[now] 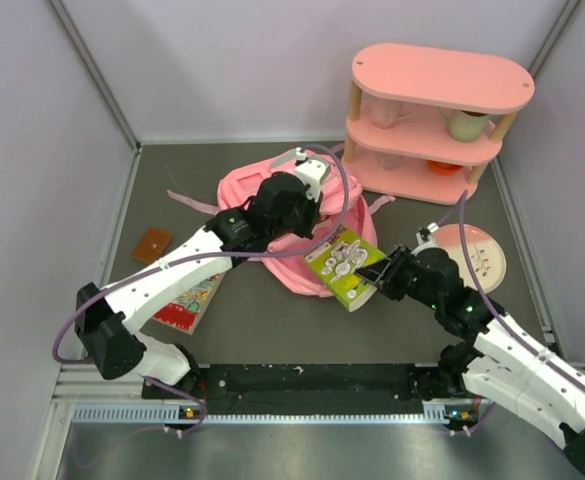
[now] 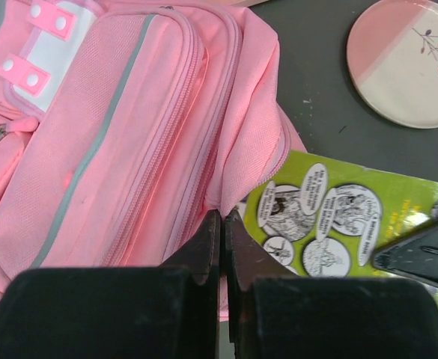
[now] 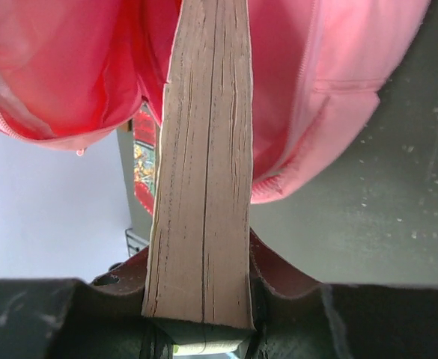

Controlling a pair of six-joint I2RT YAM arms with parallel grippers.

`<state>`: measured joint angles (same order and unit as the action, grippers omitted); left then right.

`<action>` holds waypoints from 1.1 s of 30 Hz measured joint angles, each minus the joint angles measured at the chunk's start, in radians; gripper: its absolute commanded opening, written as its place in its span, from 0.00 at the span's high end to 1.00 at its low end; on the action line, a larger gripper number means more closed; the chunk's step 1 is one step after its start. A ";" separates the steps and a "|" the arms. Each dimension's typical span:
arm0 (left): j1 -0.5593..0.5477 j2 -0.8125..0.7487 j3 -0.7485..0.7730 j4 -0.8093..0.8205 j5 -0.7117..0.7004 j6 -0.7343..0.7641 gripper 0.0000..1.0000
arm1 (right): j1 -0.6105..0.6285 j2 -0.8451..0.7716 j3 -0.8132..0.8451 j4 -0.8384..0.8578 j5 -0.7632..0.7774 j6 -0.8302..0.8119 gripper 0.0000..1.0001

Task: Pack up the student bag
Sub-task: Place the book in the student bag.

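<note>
The pink student bag (image 1: 272, 215) lies in the middle of the table, its opening facing right. My left gripper (image 1: 307, 215) is shut on the pink fabric edge of the bag's opening (image 2: 230, 191) and holds it up. My right gripper (image 1: 387, 275) is shut on a thick green comic book (image 1: 344, 265), held on edge with its far end at the bag's mouth. The right wrist view shows the book's page edges (image 3: 204, 172) running between my fingers into the bag's red-pink inside (image 3: 76, 67). The book's green cover also shows in the left wrist view (image 2: 331, 224).
A pink oval shelf unit (image 1: 432, 120) with cups stands at the back right. A pink and white plate (image 1: 477, 255) lies right of the bag. A second colourful book (image 1: 190, 300) lies front left, and a small brown square (image 1: 152, 244) at the left.
</note>
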<state>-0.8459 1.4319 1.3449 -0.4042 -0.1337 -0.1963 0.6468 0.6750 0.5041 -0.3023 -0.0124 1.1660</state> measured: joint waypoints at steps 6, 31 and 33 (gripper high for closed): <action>0.000 -0.043 0.000 -0.001 0.045 -0.006 1.00 | 0.000 0.126 -0.014 0.231 -0.069 0.051 1.00; 0.000 -0.145 -0.047 0.020 0.121 -0.024 1.00 | -0.001 1.002 0.220 0.856 0.064 0.225 0.49; 0.000 -0.149 -0.052 0.028 0.120 -0.026 1.00 | -0.001 1.014 0.214 0.872 0.059 0.238 0.42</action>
<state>-0.8459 1.2831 1.2926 -0.3763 -0.0135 -0.2226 0.6456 1.6890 0.7177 0.5694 0.0463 1.4044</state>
